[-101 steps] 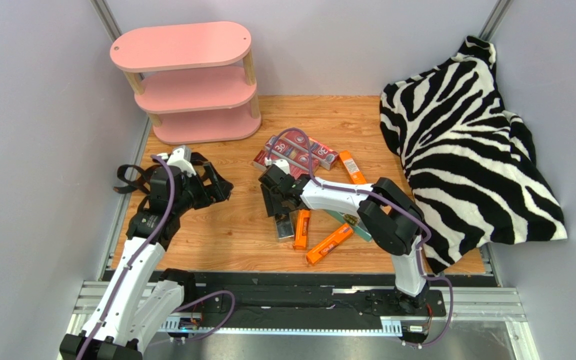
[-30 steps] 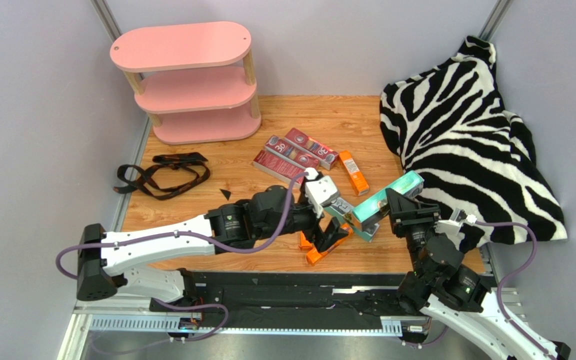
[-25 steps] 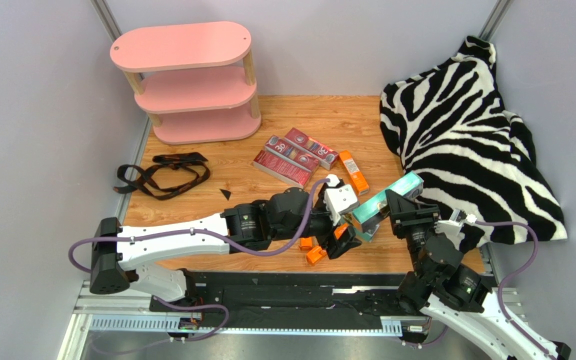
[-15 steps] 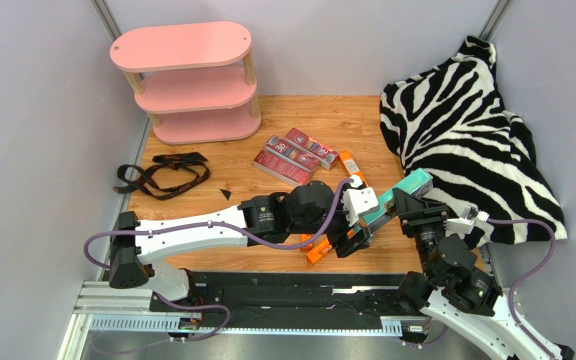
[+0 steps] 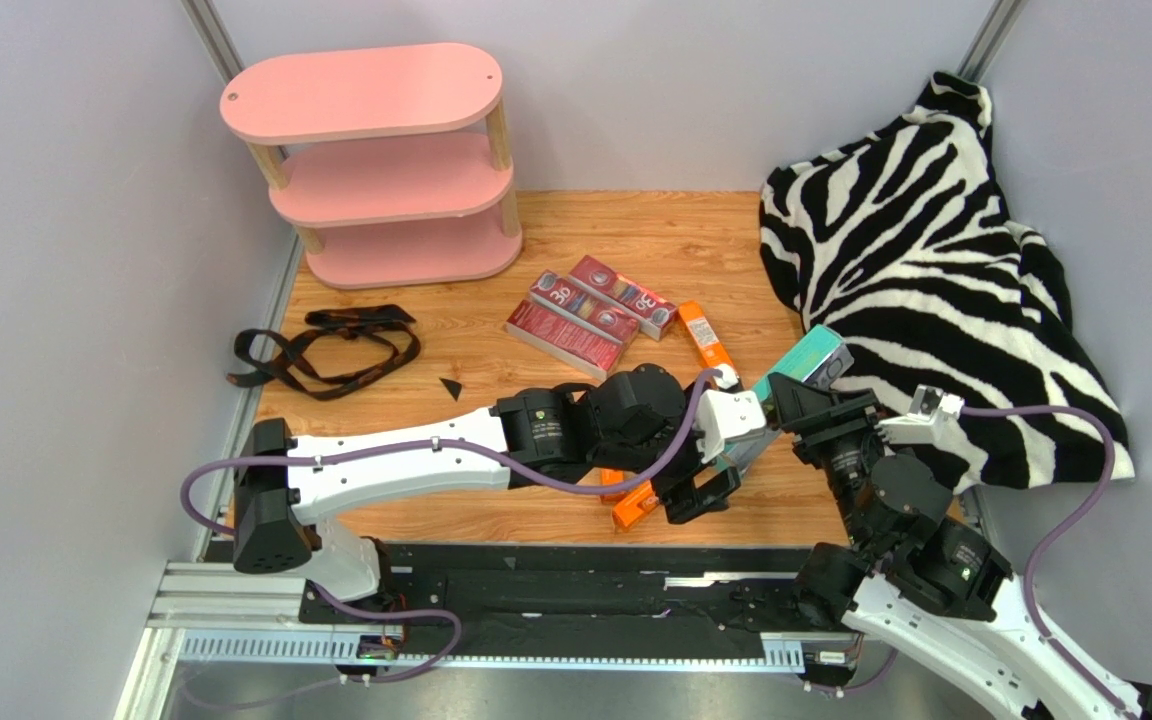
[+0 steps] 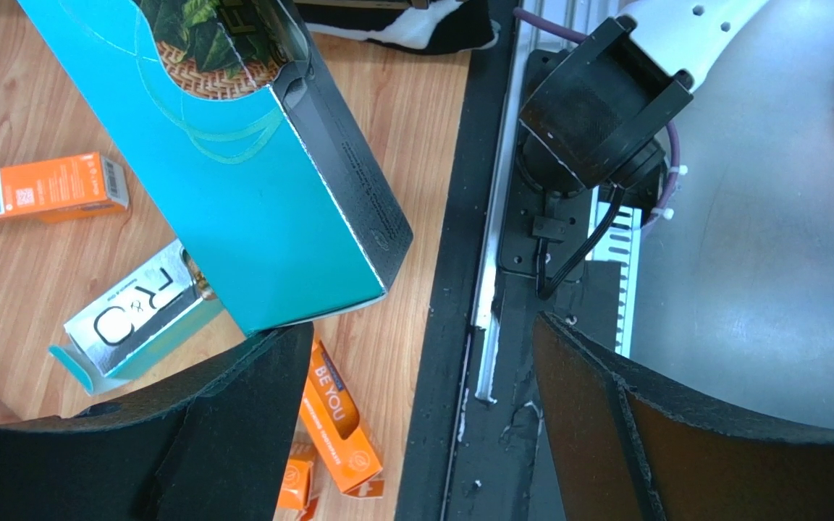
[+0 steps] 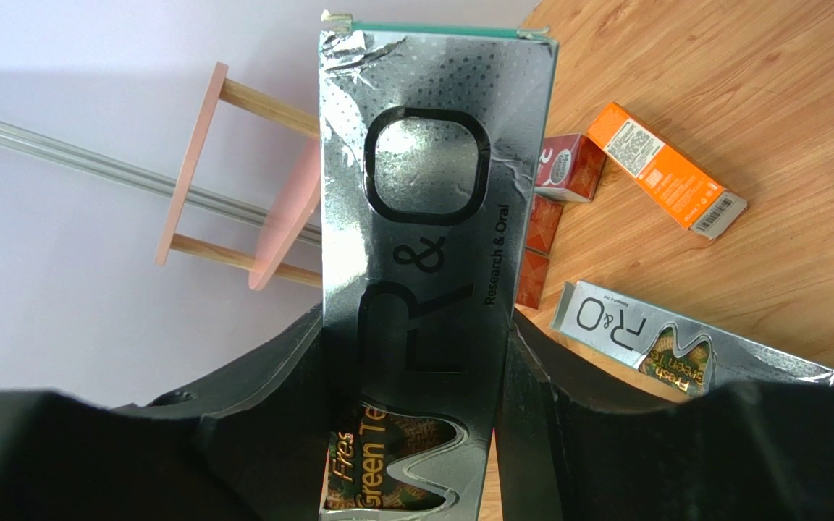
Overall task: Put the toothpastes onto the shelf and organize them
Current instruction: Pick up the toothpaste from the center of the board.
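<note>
Flanking toothpastes (image 5: 585, 318): black strap (image 5: 330, 348), zebra cloth (image 5: 928, 255)

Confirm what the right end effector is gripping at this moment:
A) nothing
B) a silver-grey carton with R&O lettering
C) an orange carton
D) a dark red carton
B: in the right wrist view the silver-grey carton stands clamped between the fingers of the right end effector, while an orange carton and a dark red carton lie on the table beyond it.

Pale grey walls (image 5: 71, 225) — wooden tabletop (image 5: 642, 240)
</note>
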